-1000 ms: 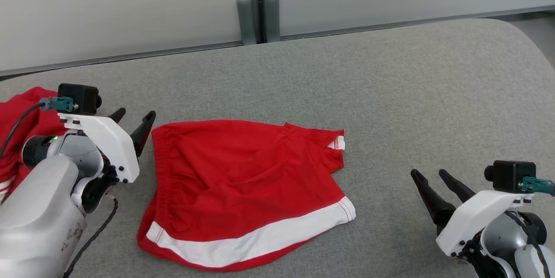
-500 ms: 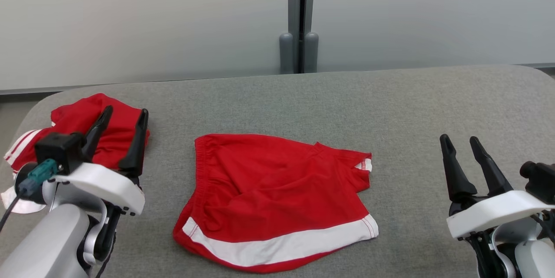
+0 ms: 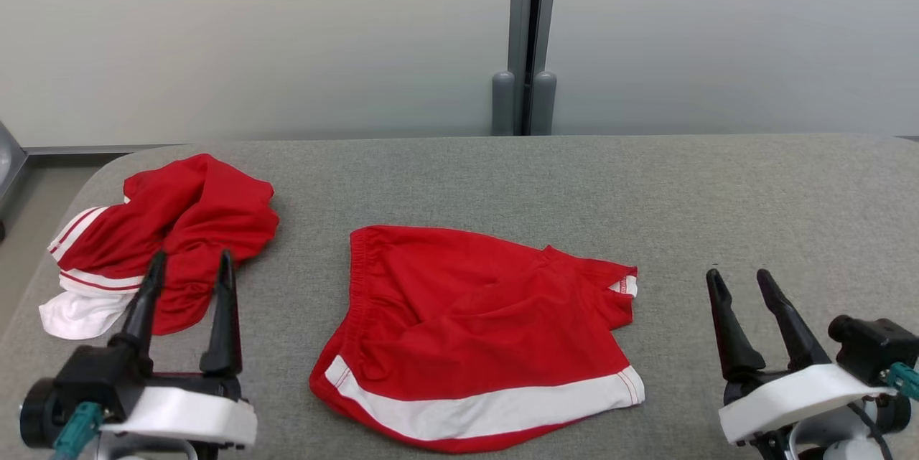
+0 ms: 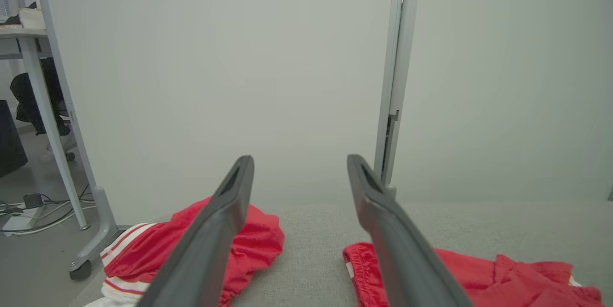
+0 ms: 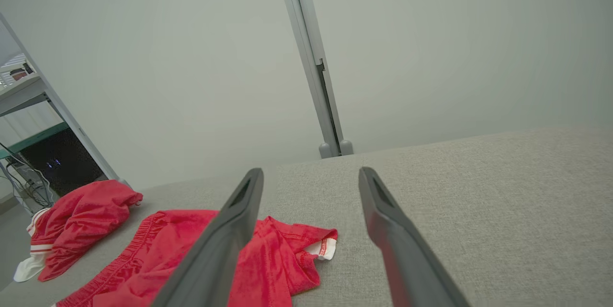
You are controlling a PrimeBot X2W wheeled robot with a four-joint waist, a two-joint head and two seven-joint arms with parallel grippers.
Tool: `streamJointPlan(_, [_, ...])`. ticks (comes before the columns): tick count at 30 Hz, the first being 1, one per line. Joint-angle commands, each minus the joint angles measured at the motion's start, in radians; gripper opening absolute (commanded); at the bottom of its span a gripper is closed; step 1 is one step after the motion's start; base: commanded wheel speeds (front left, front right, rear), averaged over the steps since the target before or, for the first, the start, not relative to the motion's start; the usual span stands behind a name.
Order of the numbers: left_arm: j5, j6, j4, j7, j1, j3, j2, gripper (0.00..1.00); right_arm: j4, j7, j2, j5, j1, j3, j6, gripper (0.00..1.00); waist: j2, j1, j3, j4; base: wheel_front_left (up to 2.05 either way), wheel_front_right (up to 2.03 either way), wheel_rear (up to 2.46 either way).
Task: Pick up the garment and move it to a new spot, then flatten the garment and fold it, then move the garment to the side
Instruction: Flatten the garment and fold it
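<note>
A: Grippers?
B: My left gripper (image 3: 192, 260) and right gripper (image 3: 738, 277) both have their fingers spread wide, with nothing held.
A: Garment?
B: The red shorts (image 3: 474, 331) lie mid grey table (image 3: 718, 194), between the grippers and touching neither. A crumpled red garment (image 3: 179, 223) sits at the left edge, behind my left fingers.
</note>
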Motion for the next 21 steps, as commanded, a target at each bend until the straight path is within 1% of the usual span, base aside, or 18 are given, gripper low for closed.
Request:
streamJointPlan(1, [0.017, -0.004, -0.006, 0.0, 0.034, 0.008, -0.012, 1.0, 0.011, -0.009, -0.007, -0.011, 0.017, 0.001, 0.002, 1.0, 0.0, 0.0, -0.003, 0.002, 0.0, 0.0, 0.0])
streamJointPlan(6, [0.05, -0.037, 0.01, 0.0, 0.096, 0.028, -0.044, 1.0, 0.045, -0.017, -0.011, -0.046, 0.034, 0.004, 0.002, 1.0, 0.0, 0.0, -0.008, -0.002, 0.0, 0.0, 0.0])
streamJointPlan(10, [0.045, -0.061, 0.032, 0.0, 0.115, 0.04, -0.063, 1.0, 0.064, -0.006, -0.011, -0.07, 0.031, 0.015, 0.002, 1.0, 0.0, 0.0, -0.011, -0.01, 0.0, 0.0, 0.0])
streamJointPlan(15, [0.05, -0.076, 0.045, 0.0, 0.12, 0.051, -0.075, 1.0, 0.069, 0.001, -0.015, -0.073, 0.02, 0.024, 0.002, 1.0, 0.0, 0.0, -0.016, -0.018, 0.0, 0.0, 0.0])
streamJointPlan(21, [0.038, -0.09, 0.059, 0.01, 0.125, 0.04, -0.08, 1.0, 0.068, 0.016, -0.022, -0.072, 0.018, 0.028, 0.002, 1.0, 0.0, 0.0, -0.021, -0.019, 0.0, 0.0, 0.0])
